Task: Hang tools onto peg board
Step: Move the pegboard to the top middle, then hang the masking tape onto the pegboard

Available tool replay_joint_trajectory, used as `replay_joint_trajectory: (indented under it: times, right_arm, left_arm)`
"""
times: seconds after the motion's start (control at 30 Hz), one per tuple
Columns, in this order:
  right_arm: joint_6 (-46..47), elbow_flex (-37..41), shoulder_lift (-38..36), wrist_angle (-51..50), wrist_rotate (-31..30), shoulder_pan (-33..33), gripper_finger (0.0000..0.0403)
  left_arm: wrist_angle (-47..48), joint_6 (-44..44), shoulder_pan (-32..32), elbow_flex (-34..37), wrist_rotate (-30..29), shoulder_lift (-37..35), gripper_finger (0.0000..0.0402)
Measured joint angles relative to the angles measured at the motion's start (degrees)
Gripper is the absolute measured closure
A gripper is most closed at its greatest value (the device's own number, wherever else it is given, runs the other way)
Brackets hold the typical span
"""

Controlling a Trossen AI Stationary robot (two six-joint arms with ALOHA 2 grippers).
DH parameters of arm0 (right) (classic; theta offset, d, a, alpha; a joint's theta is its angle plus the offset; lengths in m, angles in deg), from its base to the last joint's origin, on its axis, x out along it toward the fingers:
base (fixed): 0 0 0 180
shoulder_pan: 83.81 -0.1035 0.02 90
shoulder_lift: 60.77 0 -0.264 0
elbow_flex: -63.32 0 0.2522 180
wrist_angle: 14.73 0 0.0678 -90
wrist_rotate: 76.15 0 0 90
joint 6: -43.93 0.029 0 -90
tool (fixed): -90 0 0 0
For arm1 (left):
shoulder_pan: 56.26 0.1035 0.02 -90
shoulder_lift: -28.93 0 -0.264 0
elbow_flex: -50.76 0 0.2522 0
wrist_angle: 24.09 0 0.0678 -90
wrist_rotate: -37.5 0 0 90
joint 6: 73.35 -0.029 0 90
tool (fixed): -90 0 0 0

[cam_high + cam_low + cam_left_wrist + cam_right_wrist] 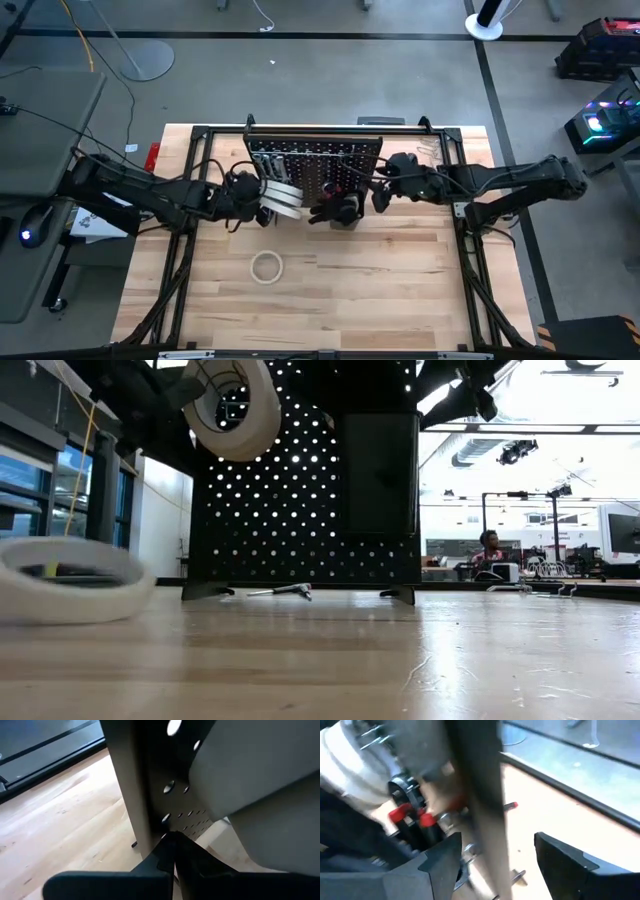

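This is a robotics lab or workshop. A butcher-block table [350,290] in a black frame [470,260] stands on a bare grey concrete floor [330,80] marked with dark tape lines. Cables [85,40] trail across it, and a lit computer case [600,122] glows at one side, opposite a desk with a mouse [30,232]. In the low view, the open hall behind has exposed ceiling ducting [480,457], a hanging spotlight [515,452], tall stands [553,525], large windows [75,490] and a seated person [489,550] at a bench.
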Motion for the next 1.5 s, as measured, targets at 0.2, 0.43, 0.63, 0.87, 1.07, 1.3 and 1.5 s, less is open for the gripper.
replay_joint_trajectory:
  times: [0.2,0.43,0.63,0.87,1.07,1.3,1.5]
  right_arm:
    - [-0.56,0.00,0.00,0.20,-1.31,2.71,0.0162]
    - [-3.80,0.00,0.02,2.06,-1.64,5.91,0.0162]
    - [-6.82,0.00,0.04,3.49,-1.69,9.42,0.0162]
    - [-9.22,0.00,0.04,4.55,-1.08,13.10,0.0162]
    - [-9.65,0.00,0.04,5.44,1.88,14.50,0.0162]
    - [-10.10,0.00,0.01,5.37,3.39,14.39,0.0162]
    - [-10.57,-0.04,-1.49,3.08,4.55,14.38,0.0162]
  left_arm:
    - [-0.47,-1.15,2.48,0.00,-0.43,0.00,0.0401]
    - [-2.63,-5.17,5.33,0.00,-0.81,0.20,0.0401]
    - [-3.20,-5.75,7.62,0.00,-0.92,0.20,0.0401]
    - [-5.36,-9.86,10.03,0.00,-1.05,1.87,0.0402]
    - [-5.27,-10.52,11.39,0.00,0.59,3.50,0.0401]
    - [-3.27,-9.28,11.25,0.00,3.72,1.64,0.0402]
    - [5.77,-5.16,11.19,0.00,8.22,-1.71,0.0401]
